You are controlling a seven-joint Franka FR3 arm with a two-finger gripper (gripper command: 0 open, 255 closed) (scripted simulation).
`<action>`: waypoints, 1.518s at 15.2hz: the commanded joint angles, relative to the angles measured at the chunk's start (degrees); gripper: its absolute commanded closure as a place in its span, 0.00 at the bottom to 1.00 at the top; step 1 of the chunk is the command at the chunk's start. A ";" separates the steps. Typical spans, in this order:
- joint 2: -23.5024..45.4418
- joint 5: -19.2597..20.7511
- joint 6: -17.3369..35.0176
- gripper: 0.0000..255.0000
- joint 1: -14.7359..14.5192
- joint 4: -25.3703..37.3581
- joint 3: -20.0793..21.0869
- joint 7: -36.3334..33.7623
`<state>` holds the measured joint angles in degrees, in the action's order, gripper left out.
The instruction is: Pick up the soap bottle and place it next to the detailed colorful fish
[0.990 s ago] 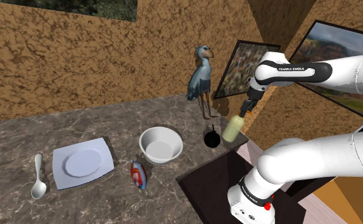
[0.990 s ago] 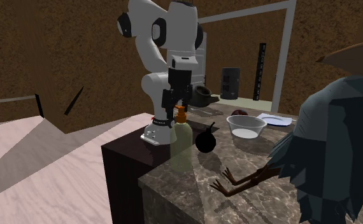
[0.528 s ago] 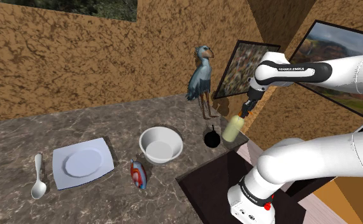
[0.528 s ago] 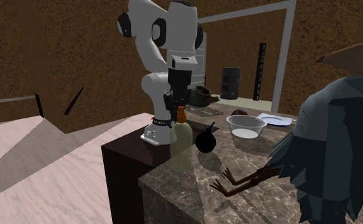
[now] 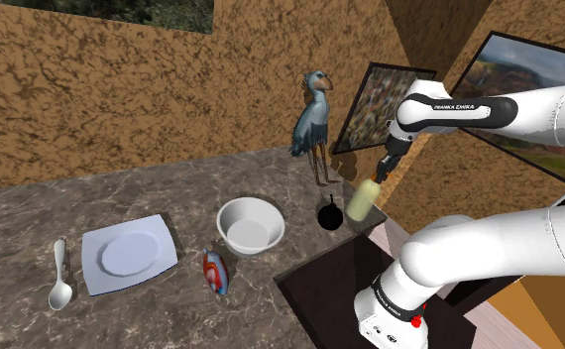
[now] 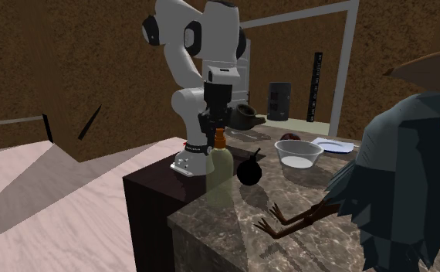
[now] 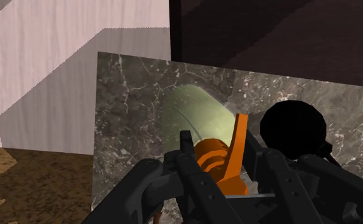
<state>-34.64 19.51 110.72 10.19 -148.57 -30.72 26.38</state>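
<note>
1. The soap bottle stands upright at the corner of the worktop nearest the stand. The claw sits down over its orange pump head. I cannot tell whether the claw is already pinching the pump or only set around it.
2. Before you lift, confirm a firm hold. The pump head is narrow and the pale body hangs well below it, so the bottle will likely swing if the grip is off-centre.
3. Lift straight up. The black round object is just beside the bottle, and the worktop's edge is close on the stand side.
4. Carry it high over or around the bowl, which lies between the bottle and the colourful fish.
5. The fish lies near the worktop's front edge. The bare patch between it and the plate looks like the safest landing spot.
6. Keep away from the bird figure at the back.
</note>
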 commanded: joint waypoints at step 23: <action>-2.91 -3.40 -18.79 1.00 -0.90 15.83 4.93 0.76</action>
<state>-37.63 16.32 92.70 9.39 -133.58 -26.03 27.19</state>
